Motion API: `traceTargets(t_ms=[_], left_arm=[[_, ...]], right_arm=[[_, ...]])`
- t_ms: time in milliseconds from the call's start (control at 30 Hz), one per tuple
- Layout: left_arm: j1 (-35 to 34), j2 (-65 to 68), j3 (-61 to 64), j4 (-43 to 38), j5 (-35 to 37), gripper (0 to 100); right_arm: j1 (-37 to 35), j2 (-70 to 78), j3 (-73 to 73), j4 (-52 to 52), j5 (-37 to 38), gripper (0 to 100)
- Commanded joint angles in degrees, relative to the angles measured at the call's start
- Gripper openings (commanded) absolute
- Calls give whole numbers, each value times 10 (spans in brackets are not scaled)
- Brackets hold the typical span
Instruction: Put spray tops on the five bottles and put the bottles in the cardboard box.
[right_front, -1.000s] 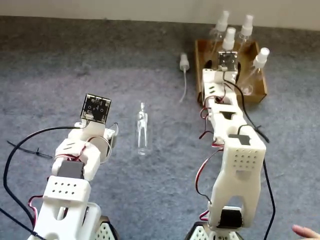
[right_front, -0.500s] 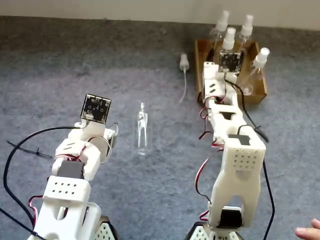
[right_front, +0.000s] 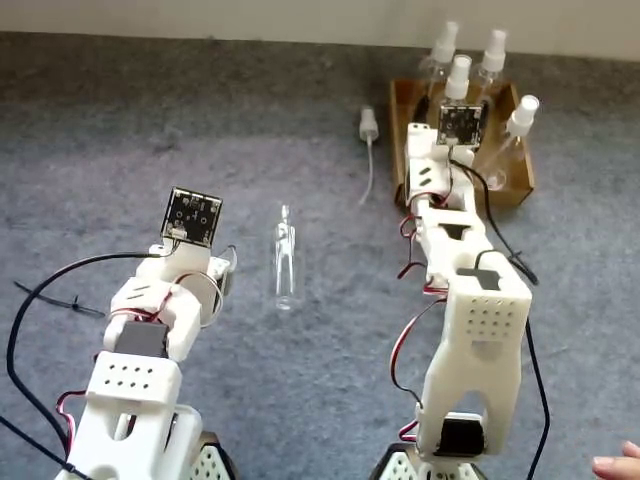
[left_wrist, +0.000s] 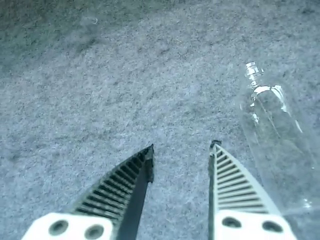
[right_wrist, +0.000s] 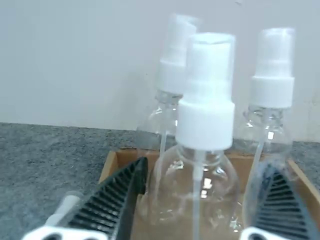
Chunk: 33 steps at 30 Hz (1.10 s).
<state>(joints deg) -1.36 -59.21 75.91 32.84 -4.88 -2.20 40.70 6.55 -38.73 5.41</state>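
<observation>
Counted from above: four capped bottles stand in one cardboard box, one loose spray top lies on the carpet at nine o'clock from the box, and one uncapped bottle lies flat well apart from it. The left gripper hangs spread over the carpet, holding nothing, with the uncapped bottle just beside it at about three o'clock in the high view. The right gripper is spread wide at the box, with the nearest capped bottle upright between its fingers.
</observation>
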Motion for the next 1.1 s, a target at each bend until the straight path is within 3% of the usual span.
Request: traceTargets(t_ms=[0,1067], left_arm=[[11,-4,-3,-10,-4,178],[7,-7,7,-11,-4,178]], right_arm=[[-1,-40,-4,-15,4,318],[-17,-83,-2,-16,5,318]])
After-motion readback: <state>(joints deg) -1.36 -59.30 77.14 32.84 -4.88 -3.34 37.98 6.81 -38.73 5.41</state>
